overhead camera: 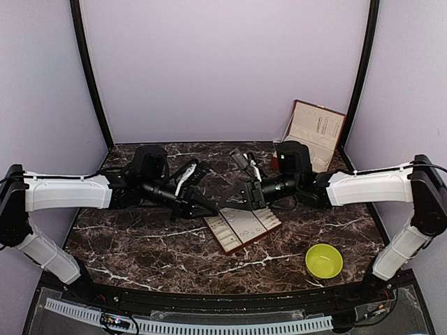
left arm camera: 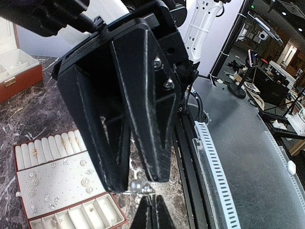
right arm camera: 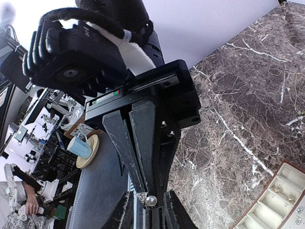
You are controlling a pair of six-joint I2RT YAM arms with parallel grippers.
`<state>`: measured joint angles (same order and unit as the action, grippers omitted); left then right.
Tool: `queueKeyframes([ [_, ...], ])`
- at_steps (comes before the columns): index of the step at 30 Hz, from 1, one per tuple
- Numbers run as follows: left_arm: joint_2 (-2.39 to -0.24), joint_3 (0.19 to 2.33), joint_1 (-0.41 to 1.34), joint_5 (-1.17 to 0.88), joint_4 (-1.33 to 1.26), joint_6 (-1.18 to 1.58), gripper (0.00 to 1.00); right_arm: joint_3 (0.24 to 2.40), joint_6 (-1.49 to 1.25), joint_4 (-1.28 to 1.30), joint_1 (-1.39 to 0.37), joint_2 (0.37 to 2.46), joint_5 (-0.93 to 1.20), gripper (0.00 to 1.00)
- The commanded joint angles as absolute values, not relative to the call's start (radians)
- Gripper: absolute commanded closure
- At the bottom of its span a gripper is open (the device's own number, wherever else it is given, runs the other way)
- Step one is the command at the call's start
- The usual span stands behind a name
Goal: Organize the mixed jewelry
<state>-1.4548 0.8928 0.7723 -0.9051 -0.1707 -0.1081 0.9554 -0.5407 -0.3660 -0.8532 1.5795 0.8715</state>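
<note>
While my left gripper [right arm camera: 143, 194] pinches the ball stud [right arm camera: 150, 201] just off the eleven o'clock edge of the compartment tray [overhead camera: 264, 219] and my right gripper [right arm camera: 150, 213] straddles it spread, a mistimed release could drop it.

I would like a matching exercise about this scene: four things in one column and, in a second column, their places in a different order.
Things:
1. bowl
2. box
3. tray
4. stud

Places:
a. far right corner, standing open
b. at the tip of the left gripper
c. centre of the table
d. near right part of the table

Pairs: 1-d, 2-a, 3-c, 4-b
</note>
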Motion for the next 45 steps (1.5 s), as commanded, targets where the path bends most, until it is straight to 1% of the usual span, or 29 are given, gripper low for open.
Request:
queueKeyframes([
  [1, -1.452, 0.878, 0.773, -0.917, -0.178, -0.12, 1.0, 0.969, -0.536, -0.394, -0.861, 1.574, 0.879, 0.71],
  [7, -1.449, 0.88, 0.772, -0.929, -0.182, -0.11, 1.0, 0.973, -0.523, -0.39, -0.861, 1.577, 0.893, 0.62],
  [13, -1.452, 0.882, 0.773, -0.937, -0.179, -0.108, 1.0, 0.989, -0.518, -0.39, -0.867, 1.593, 0.908, 0.61],
  [17, -1.455, 0.883, 0.773, -0.939, -0.179, -0.107, 1.0, 0.993, -0.516, -0.388, -0.871, 1.597, 0.914, 0.63],
  [22, -1.452, 0.879, 0.774, -0.932, -0.182, -0.106, 1.0, 0.989, -0.51, -0.369, -0.872, 1.589, 0.912, 0.72],
  [25, -1.45, 0.877, 0.773, -0.928, -0.185, -0.105, 1.0, 0.979, -0.505, -0.351, -0.872, 1.577, 0.905, 0.74],
  [45, -1.45, 0.873, 0.774, -0.913, -0.187, -0.104, 1.0, 0.966, -0.499, -0.327, -0.871, 1.549, 0.883, 0.8],
])
